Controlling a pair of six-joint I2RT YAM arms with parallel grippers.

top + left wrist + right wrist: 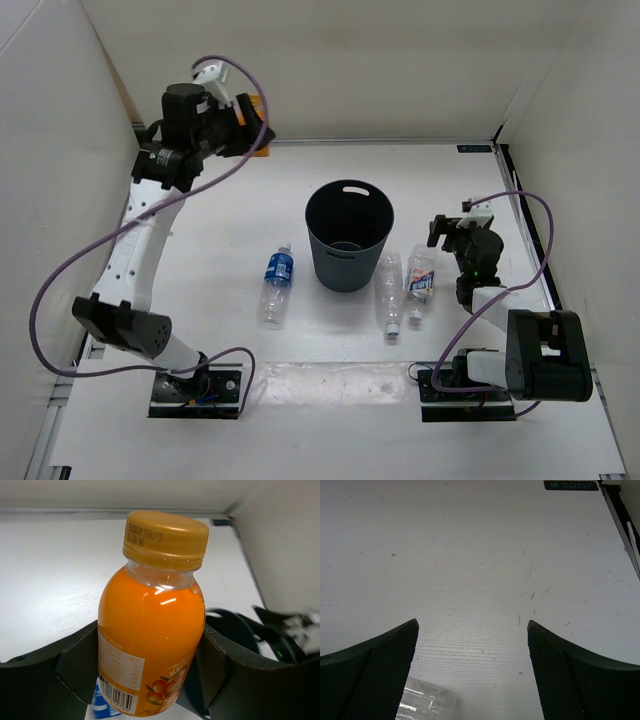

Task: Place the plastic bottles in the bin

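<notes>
While left gripper (150,672) pinches orange bottle (150,615) near far-left corner, carry-to-bin step in hand; next: swing over bin (347,265), release. Right gripper (472,675) spread, empty.

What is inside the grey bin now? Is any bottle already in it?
No bottle shows inside the bin: the top view shows only its dark inner wall and part of its floor. The near wall hides the floor's nearest strip, so that part cannot be checked.
</notes>
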